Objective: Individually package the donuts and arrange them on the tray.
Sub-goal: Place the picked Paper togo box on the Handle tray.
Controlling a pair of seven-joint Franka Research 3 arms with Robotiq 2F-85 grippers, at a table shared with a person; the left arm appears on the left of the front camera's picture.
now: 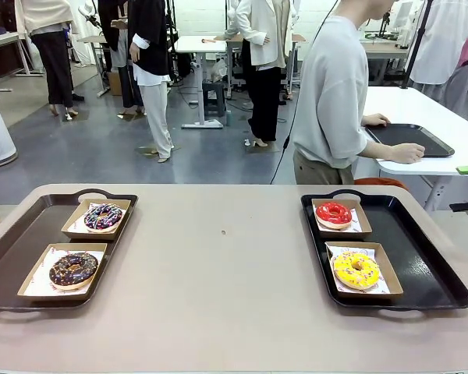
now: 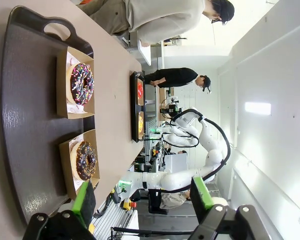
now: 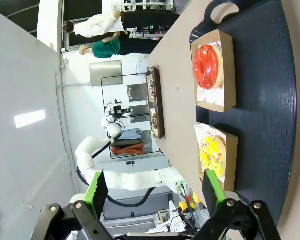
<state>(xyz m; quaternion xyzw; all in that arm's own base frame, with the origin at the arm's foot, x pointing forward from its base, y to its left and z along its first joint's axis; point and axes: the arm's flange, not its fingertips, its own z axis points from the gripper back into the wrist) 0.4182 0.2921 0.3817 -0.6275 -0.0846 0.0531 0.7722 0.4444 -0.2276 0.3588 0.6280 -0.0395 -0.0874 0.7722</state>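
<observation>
1. Two dark trays sat on the table: left tray [image 1: 31,234] and right tray [image 1: 421,249], well apart.
2. Four boxes held one donut each: chocolate donut [image 1: 73,269] and purple donut [image 1: 103,216] on the left tray; red donut [image 1: 334,213] and yellow donut [image 1: 356,269] on the right.
3. Left gripper [image 2: 142,197] hung wide open, empty, chocolate donut nearest ahead.
4. Right gripper [image 3: 155,190] likewise wide open, empty, yellow donut nearest; each arm seemed best placed for its own tray.
</observation>
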